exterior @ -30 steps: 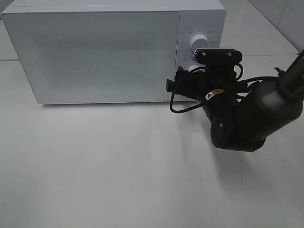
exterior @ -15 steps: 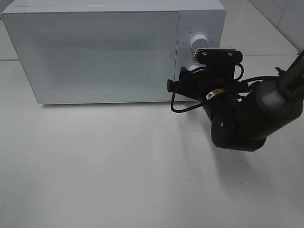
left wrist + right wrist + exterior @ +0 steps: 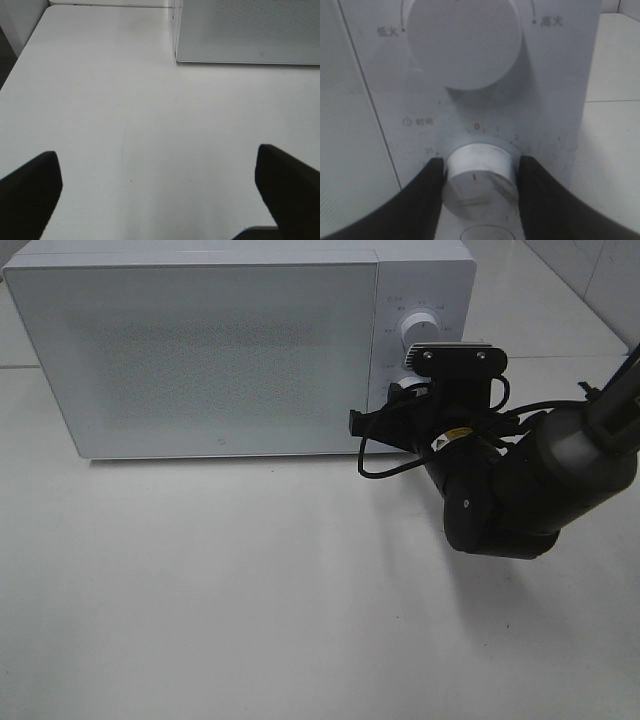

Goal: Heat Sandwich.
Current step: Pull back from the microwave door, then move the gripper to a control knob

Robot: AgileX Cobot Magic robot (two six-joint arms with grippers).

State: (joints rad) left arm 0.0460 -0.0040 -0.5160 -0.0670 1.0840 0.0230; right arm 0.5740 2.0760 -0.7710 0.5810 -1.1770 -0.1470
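- Sandwich out of sight; microwave (image 3: 200,350) door shut
- right gripper (image 3: 480,174) clasps the lower dial (image 3: 479,187) on both sides; red mark at zero
- left gripper (image 3: 160,197) spread wide above the table (image 3: 125,100)

Place: robot lab bench staged as kitchen | Evidence: white box-shaped microwave oven (image 3: 230,340) with white round timer dial (image 3: 479,180), Chinese labels | bare white tabletop (image 3: 250,620) | black jointed robot arm (image 3: 530,480)

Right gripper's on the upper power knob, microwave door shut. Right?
No. The right gripper is on the lower timer knob, not the upper power knob; the right wrist view shows it. The microwave door is shut, as stated.
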